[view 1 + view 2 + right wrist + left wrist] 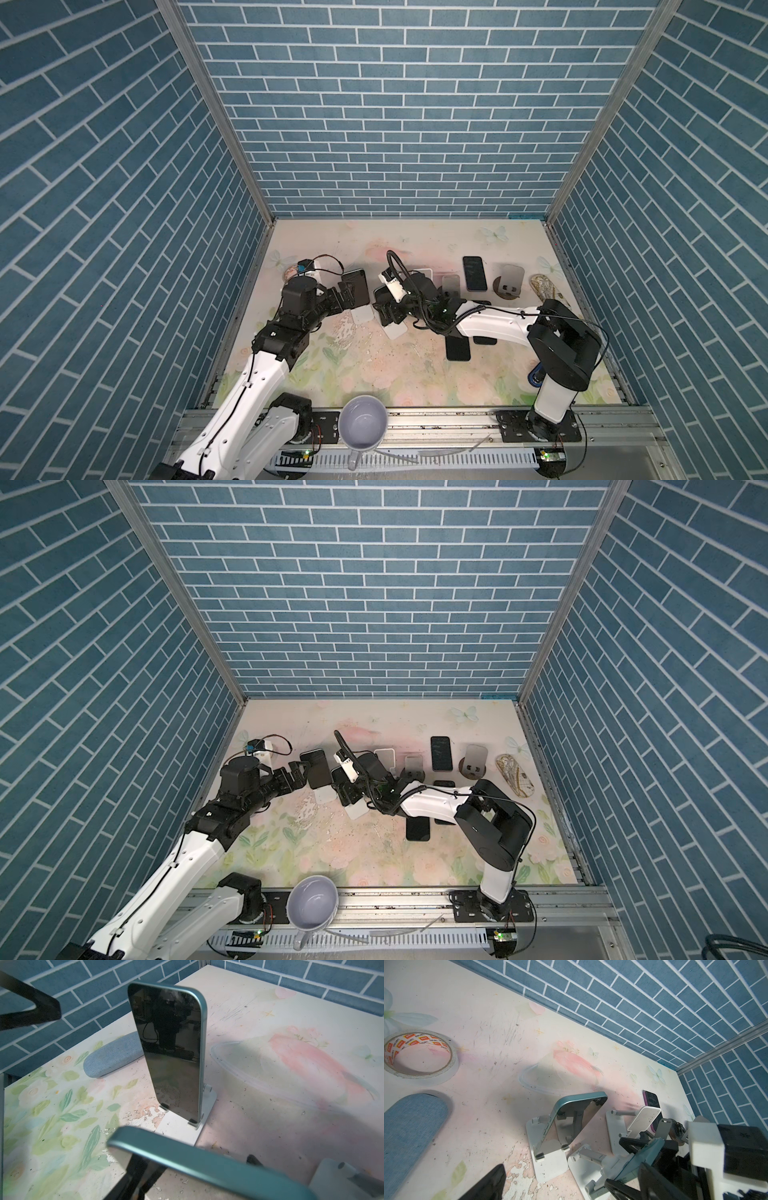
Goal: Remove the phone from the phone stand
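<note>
- Phone (644, 1155) — a slim teal-framed slab with rounded corners — sits on the white, flat-based stand (577, 1167) mid-table.
- It leans back, its long axis slanting up from the stand's lip.
- Right gripper (618, 1162): black jaws straddle the phone; whether they pinch it cannot be told.
- Left gripper (348, 297): jaws spread wide, holding nothing — beside a 2nd teal phone (172, 1053).

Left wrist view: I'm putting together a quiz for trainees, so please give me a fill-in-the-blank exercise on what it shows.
The stand under the ungripped phone is ___.
The ring beside the blue case is a roll of ___.
The right gripper straddles a second phone whose frame is ___.
Missing words: white; tape; teal.
</note>
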### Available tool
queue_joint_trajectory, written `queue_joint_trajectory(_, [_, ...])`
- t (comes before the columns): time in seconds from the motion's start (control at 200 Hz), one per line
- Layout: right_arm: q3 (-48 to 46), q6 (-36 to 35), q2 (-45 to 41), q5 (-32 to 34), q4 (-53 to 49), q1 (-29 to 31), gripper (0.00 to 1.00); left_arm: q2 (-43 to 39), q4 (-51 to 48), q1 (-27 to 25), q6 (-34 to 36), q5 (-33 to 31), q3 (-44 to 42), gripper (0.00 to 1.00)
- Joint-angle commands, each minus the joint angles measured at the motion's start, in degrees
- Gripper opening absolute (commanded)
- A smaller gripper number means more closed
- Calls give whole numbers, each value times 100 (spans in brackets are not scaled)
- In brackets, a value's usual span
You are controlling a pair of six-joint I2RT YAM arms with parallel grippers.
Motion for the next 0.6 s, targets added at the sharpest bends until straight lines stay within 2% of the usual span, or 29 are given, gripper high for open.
queue_joint_trajectory(0.0, [219, 33, -35, 4, 42, 27, 52, -4, 63, -16, 78, -4, -103, 100])
queue_joint_trajectory(0.115, [270, 121, -176, 88, -98, 26, 52, -21, 80, -16, 90, 17, -113, 100])
queue_joint_trajectory(0.29, [737, 360, -421, 331, -1054, 30, 50, 46, 279, -16, 312, 570, -79, 100])
queue_joint_trajectory(0.47, [621, 507, -948, 551, -1164, 27, 48, 34, 125, -38, 493, 542, 19, 100])
queue_joint_trajectory(0.595, [683, 673, -1254, 882, -1730, 18, 47, -72, 107, -132, 636, 454, 45, 100])
